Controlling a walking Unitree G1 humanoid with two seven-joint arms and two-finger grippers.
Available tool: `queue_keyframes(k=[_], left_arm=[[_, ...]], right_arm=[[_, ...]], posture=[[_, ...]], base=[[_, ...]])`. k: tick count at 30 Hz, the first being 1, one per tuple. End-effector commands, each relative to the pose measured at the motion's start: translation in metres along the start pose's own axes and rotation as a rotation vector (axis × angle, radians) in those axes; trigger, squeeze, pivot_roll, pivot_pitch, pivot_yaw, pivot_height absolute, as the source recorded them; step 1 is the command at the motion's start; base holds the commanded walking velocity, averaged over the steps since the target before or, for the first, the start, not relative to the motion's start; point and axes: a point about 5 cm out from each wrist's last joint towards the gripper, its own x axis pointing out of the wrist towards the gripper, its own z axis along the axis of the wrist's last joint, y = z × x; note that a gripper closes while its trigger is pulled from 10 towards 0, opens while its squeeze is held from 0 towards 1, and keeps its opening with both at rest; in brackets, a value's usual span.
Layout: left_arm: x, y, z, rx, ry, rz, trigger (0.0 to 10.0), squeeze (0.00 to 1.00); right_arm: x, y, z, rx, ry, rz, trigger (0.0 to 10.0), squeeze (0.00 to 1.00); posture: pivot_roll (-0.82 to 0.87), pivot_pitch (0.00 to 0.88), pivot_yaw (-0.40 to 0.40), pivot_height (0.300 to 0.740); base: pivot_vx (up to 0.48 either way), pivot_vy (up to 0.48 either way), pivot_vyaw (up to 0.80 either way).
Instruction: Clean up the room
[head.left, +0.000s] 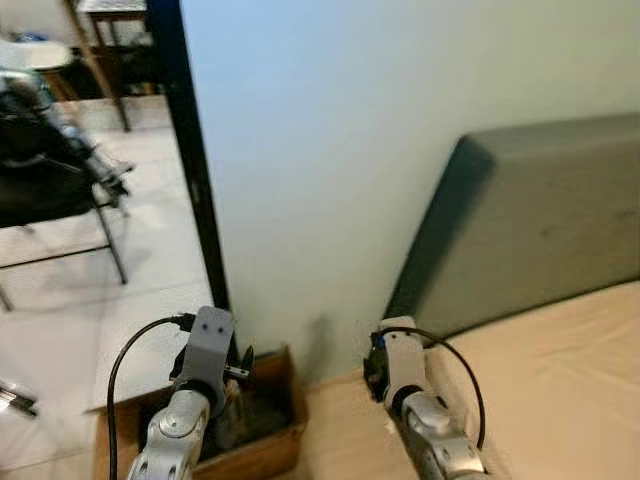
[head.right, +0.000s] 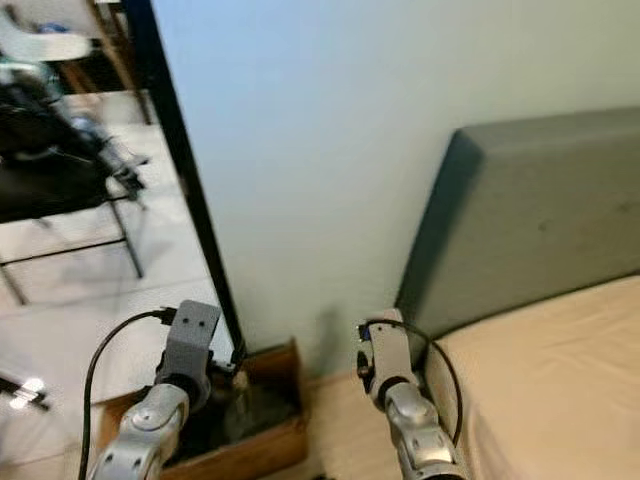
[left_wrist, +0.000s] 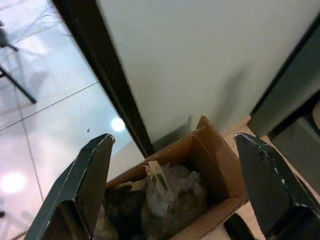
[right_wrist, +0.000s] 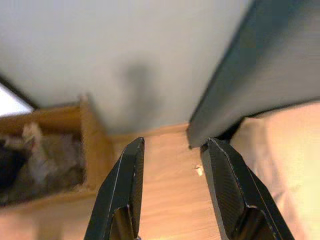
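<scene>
A cardboard box (left_wrist: 200, 170) of crumpled rubbish (left_wrist: 170, 192) sits on the floor against the wall, directly below the spread left claw (left_wrist: 175, 190); the right claw (right_wrist: 172, 195), slightly parted and empty, hovers beside the bed (head.left: 560, 390)

Head stereo pair looks forward and down from above both forearms, facing the wall (head.left: 330, 150) with the headboard (head.left: 530, 230) on the right. Left wrist camera looks along its open jaws, close above the box (left_wrist: 215, 165) by the door frame (left_wrist: 105, 80). Right wrist camera faces the floor (right_wrist: 165, 165) between box and headboard. All views share box and wall.
</scene>
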Motion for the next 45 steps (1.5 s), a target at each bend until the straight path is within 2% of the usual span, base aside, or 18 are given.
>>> queue_keyframes(k=[1, 8, 10, 13, 26, 45], left_arm=[[0.0, -0.003, -0.005, -0.011, 0.016, 0.0, 10.0, 0.0], [0.001, 0.001, 0.002, -0.02, -0.03, 0.032, 10.0, 0.0], [0.0, 0.006, 0.007, -0.058, -0.071, 0.072, 10.0, 0.0], [0.0, 0.008, 0.007, -0.064, -0.072, 0.077, 10.0, 0.0], [-0.003, -0.001, 0.002, -0.07, -0.055, -0.029, 10.0, 0.0], [0.0, -0.003, 0.003, -0.074, -0.063, -0.049, 10.0, 0.0]], right_arm=[[-0.003, 0.0, -0.009, 0.019, 0.035, -0.002, 10.0, 0.0], [-0.007, -0.002, -0.01, 0.007, 0.037, -0.025, 10.0, 0.0], [-0.011, -0.009, -0.013, 0.034, 0.037, -0.08, 10.0, 0.0], [-0.012, -0.012, -0.014, 0.047, 0.035, -0.099, 10.0, 0.0], [-0.013, -0.016, -0.012, 0.055, 0.035, -0.108, 10.0, 0.0], [-0.012, -0.016, -0.008, 0.061, 0.029, -0.118, 10.0, 0.0]], posture=[[-0.07, 0.127, -0.027, 0.74], [-0.07, 0.126, -0.026, 0.74], [-0.08, 0.123, -0.022, 0.74], [-0.08, 0.123, -0.021, 0.74], [-0.08, 0.106, -0.02, 0.74], [-0.07, 0.104, -0.014, 0.74]], base=[[0.0, 0.0, -0.8], [0.0, 0.0, -0.8], [0.0, 0.0, -0.8], [0.0, 0.0, -0.8], [0.0, 0.0, -0.8], [0.0, 0.0, -0.8]])
